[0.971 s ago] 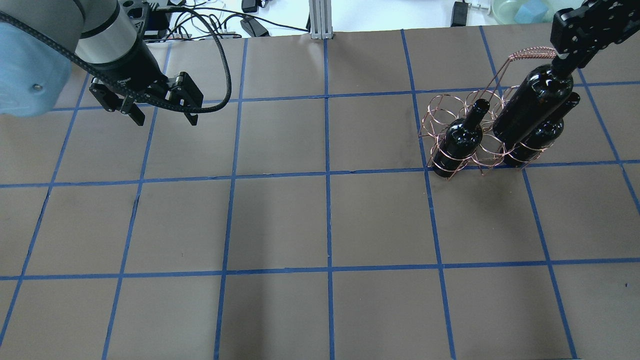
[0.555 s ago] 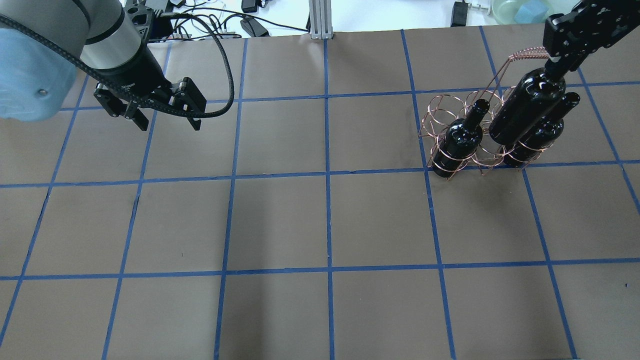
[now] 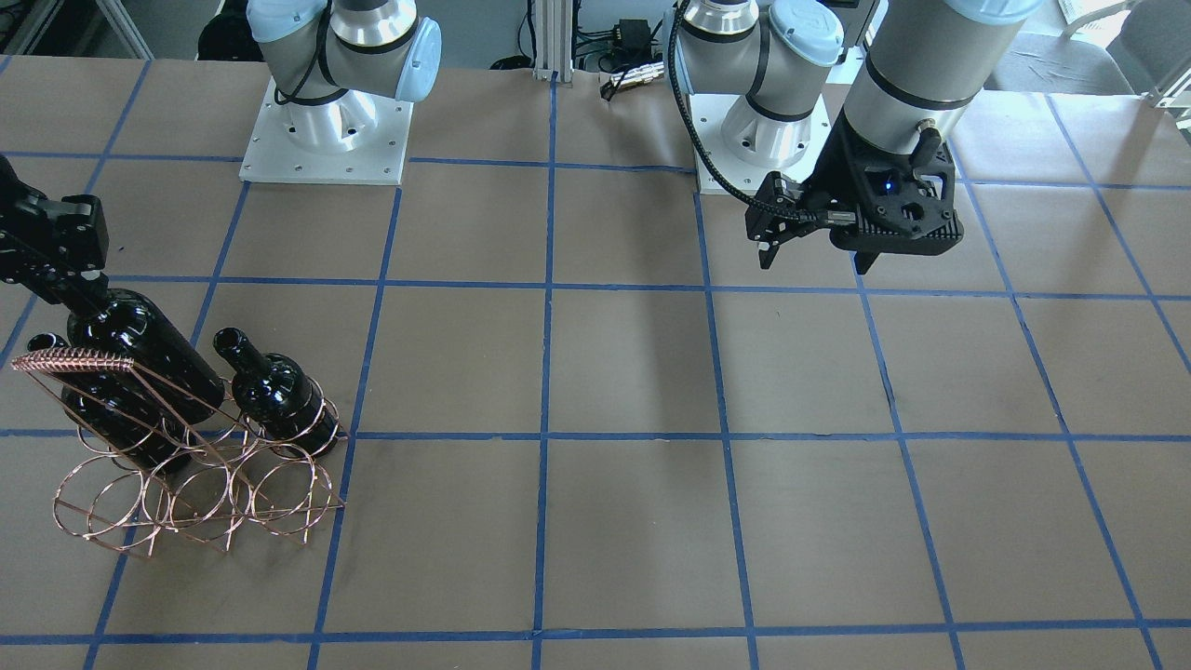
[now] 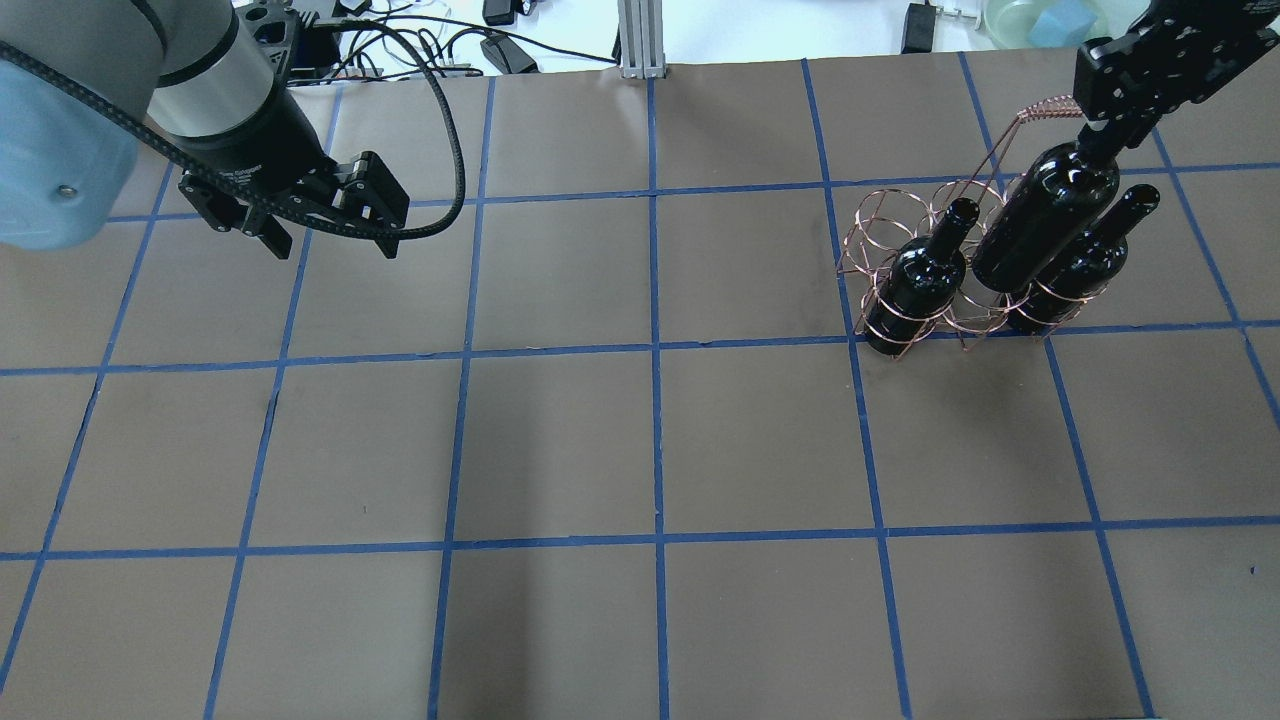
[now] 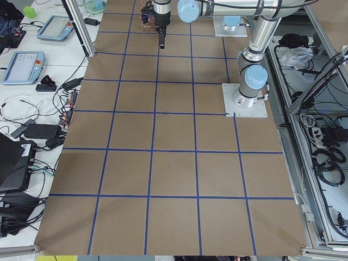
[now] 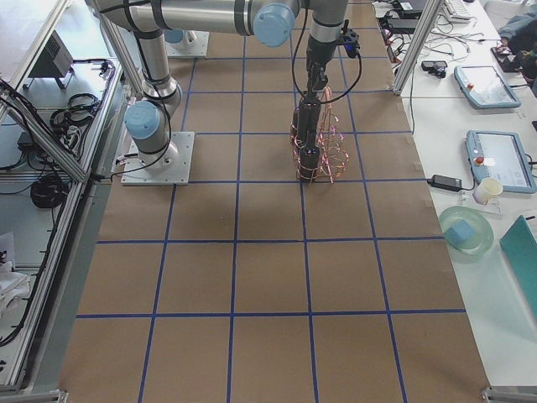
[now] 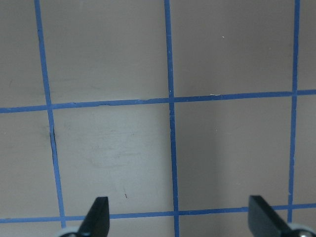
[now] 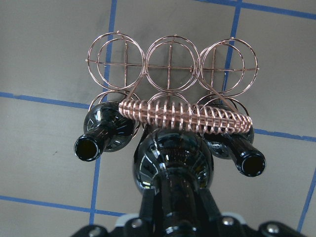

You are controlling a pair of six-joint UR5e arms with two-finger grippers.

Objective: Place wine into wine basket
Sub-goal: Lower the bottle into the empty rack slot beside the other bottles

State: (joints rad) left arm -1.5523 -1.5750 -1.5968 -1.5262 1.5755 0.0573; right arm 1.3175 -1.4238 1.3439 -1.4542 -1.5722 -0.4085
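Note:
The copper wire wine basket [image 4: 872, 226] stands at the table's far right, also seen in the front view [image 3: 186, 507] and the right wrist view [image 8: 170, 59]. Two black wine bottles [image 4: 925, 282] [image 4: 1085, 262] stand in the outer rings of its row nearer the robot. My right gripper [image 4: 1100, 140] is shut on the neck of a third bottle [image 4: 1045, 228], upright, with its base at the middle ring between them [image 8: 173, 160], just under the coil handle [image 8: 187, 116]. My left gripper [image 4: 332, 245] hangs open and empty over the left side [image 7: 180, 219].
The table is brown paper with a blue tape grid [image 4: 655, 345]. Cables and boxes [image 4: 480, 45] lie past its far edge. A bowl with a blue block [image 4: 1040, 20] sits at the far right. The arm bases [image 3: 326, 130] stand on the robot side.
My right gripper has lowered the held bottle toward the middle ring of the basket. My left gripper has shifted slightly and stays open.

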